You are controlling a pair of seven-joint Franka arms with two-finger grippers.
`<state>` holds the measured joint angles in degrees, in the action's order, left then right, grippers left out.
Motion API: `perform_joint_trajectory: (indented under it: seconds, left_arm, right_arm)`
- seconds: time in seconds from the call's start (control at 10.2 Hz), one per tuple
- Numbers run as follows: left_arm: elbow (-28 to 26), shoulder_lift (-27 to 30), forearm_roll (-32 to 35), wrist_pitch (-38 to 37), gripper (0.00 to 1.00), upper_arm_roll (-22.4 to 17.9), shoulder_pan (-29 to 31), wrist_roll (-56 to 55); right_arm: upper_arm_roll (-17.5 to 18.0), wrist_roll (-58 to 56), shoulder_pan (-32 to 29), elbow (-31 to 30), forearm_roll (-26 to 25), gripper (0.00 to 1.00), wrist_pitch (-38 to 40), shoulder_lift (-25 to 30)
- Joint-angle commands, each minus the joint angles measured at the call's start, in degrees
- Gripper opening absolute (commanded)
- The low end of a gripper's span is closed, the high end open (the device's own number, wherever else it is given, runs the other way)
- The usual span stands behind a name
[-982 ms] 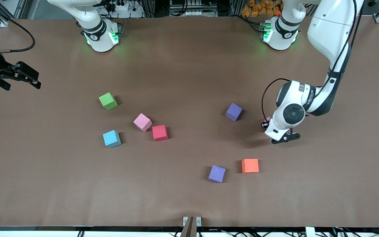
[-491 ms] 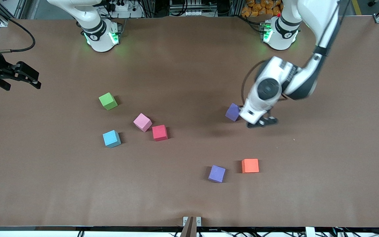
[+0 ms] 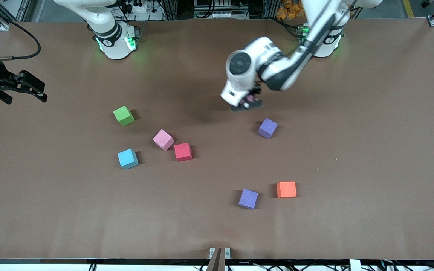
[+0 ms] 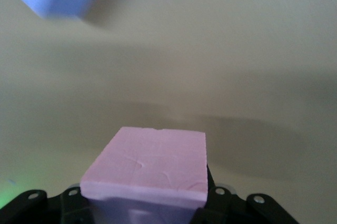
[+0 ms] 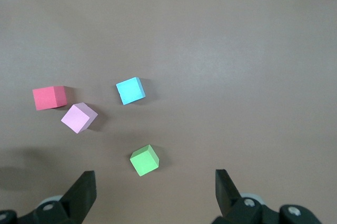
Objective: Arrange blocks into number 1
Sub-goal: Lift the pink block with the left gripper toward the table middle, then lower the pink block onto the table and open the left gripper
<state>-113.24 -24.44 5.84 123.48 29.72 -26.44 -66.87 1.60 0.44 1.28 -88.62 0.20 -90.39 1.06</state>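
Right gripper point(image 3: 23, 88) waits at the right arm's end of the table point(image 3: 352, 226), fingers spread wide, holding nothing. Green block point(image 3: 123, 115), pink block point(image 3: 163, 139) and red block point(image 3: 182, 151) lie scattered. Left gripper point(image 3: 248, 102), over bare table, clamps the second pink block point(image 4: 150, 169). Recommend lowering it square before letting go.

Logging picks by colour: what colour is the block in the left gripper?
Pink block, gripped by the left gripper; clearest in the left wrist view.

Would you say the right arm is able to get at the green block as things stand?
Probably yes. The right gripper waits open at its own end of the table; the green block sits alone, with bare table around it.
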Motion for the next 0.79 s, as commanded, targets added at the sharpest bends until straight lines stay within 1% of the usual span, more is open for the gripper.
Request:
perform_joint_trajectory:
  seconds: [0.0,0.2,0.49,0.59,0.69]
  left_arm:
    - [1.7,-3.3,-1.6,3.1,0.0,-0.5,-6.7,-4.8]
    - [1.7,-5.3,-1.7,3.6,0.0,-0.5,-11.2,-5.6]
    - [1.6,-7.4,-1.6,3.7,0.0,-0.5,-13.9,-5.6]
    - [1.6,-7.9,-1.6,3.6,0.42,-0.5,-14.5,-5.6]
    - [1.6,-8.3,-1.1,3.6,0.99,-0.6,-15.8,-5.6]
  right_arm:
    - [0.0,-0.6,-0.2,0.6,0.9,1.0,0.1,-0.1]
    - [0.0,-0.6,-0.2,0.6,0.9,1.0,0.1,-0.1]
    - [0.0,-0.6,-0.2,0.6,0.9,1.0,0.1,-0.1]
    - [0.0,-0.6,-0.2,0.6,0.9,1.0,0.0,-0.1]
    - [0.0,-0.6,-0.2,0.6,0.9,1.0,0.0,-0.1]
